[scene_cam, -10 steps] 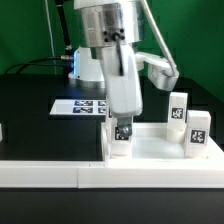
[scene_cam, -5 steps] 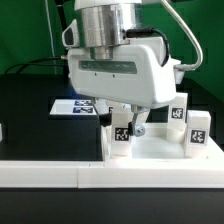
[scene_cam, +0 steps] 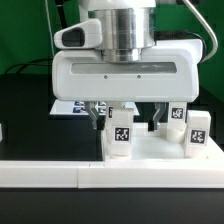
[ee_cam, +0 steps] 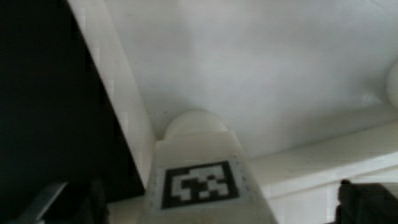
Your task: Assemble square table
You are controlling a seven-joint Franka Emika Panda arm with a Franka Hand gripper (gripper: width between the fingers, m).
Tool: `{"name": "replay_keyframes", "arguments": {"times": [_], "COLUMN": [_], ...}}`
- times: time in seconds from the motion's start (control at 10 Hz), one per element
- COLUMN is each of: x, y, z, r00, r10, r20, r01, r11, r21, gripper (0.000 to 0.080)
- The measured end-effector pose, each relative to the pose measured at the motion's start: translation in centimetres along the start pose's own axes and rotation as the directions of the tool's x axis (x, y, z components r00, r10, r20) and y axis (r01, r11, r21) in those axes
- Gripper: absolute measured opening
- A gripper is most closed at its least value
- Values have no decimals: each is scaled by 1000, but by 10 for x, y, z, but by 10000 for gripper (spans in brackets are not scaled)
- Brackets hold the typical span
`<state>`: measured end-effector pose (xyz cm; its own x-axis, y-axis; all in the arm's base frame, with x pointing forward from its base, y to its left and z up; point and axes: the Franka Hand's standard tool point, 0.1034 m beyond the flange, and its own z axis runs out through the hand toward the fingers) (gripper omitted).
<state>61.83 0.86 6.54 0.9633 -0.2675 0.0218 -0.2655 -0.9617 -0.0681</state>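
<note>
Exterior view: bright, even illumination; soft shadow beneath the gripper on the square table; low resolution. Wrist view: blurred, with the leg near the table's rim out of focus.

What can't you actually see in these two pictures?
- Exterior view: the gripper's fingers and the legs hide parts of the marker board and of the table slab's back rim.
- Wrist view: blurred; the leg's foot is cut off by the frame edge.
</note>
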Motion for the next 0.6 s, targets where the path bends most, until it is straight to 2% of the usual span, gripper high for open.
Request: {"name": "replay_keyframes", "arguments": {"times": [0.2, 0.3, 0.4, 0.5, 0.6], "x": [0, 0, 0, 0, 0], "y": [0, 0, 0, 1, 1], "z": [0, 0, 0, 0, 1], "r00": [998, 992, 982, 961, 942], "r10": [56, 123, 187, 275, 336], "r20": [0, 0, 1, 0, 0], "r01": [-56, -123, -187, -275, -336], "r11": [998, 992, 982, 961, 942], "r21": [0, -1, 0, -1, -1], "gripper": [620, 438, 438, 288, 289]}}
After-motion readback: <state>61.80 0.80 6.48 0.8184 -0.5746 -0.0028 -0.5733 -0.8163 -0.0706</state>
